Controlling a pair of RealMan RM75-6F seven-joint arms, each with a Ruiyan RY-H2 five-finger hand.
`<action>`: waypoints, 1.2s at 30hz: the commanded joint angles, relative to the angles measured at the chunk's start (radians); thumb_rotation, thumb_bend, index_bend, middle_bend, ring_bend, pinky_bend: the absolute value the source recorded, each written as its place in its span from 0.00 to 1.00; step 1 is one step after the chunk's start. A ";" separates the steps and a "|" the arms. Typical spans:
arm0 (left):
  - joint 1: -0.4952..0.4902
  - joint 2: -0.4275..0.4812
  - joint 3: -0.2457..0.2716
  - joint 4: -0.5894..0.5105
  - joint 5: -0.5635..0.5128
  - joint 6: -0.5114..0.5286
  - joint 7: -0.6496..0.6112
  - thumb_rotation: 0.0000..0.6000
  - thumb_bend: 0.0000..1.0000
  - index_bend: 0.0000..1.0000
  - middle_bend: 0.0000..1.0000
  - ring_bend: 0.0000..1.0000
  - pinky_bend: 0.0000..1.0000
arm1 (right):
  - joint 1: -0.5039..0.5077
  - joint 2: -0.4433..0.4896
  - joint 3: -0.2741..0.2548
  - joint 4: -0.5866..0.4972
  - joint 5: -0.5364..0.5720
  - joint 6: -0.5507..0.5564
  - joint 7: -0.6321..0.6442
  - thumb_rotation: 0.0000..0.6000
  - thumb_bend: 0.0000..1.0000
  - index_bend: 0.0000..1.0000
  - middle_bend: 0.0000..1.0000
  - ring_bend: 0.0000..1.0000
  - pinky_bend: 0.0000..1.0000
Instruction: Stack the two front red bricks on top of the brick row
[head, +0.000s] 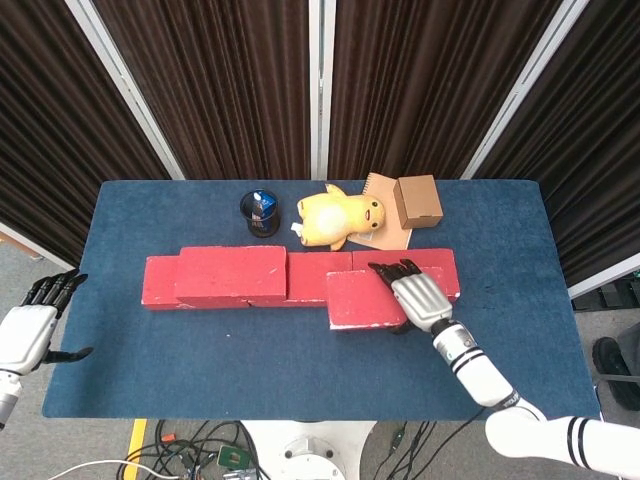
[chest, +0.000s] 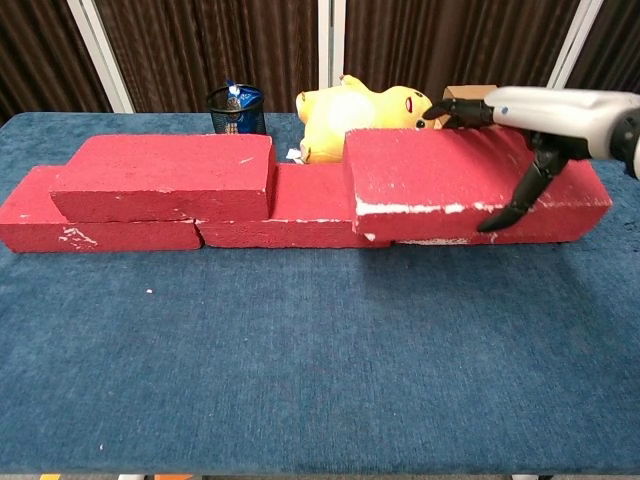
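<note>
The right hand (head: 418, 297) is gripping the second red brick (chest: 470, 183), fingers (chest: 455, 110) over its far edge, lifting it toward the brick row (head: 405, 270). Level it before lowering beside the stacked brick (chest: 165, 176). Left hand (head: 28, 330) is hanging open off the counter (head: 200, 370).

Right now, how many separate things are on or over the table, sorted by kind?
Red bricks: 5 (left row brick, middle row brick, right row brick, stacked brick, held brick in the right hand)
Pen cup: 1
Yellow plush toy: 1
Cardboard box: 1
Brown notepad: 1
Total: 9
</note>
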 joint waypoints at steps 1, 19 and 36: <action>0.004 -0.005 -0.005 -0.006 -0.006 0.011 0.018 1.00 0.05 0.00 0.00 0.00 0.00 | 0.064 0.018 0.041 0.090 -0.035 -0.100 0.098 1.00 0.07 0.00 0.13 0.11 0.04; 0.008 -0.026 -0.012 0.013 -0.029 0.005 0.014 1.00 0.05 0.00 0.00 0.00 0.00 | 0.222 -0.109 0.026 0.270 0.165 -0.142 0.029 1.00 0.08 0.00 0.13 0.08 0.02; 0.006 -0.016 0.001 0.055 -0.006 -0.025 -0.110 1.00 0.05 0.00 0.00 0.00 0.00 | 0.350 -0.171 0.014 0.325 0.370 -0.192 -0.016 1.00 0.08 0.00 0.12 0.06 0.01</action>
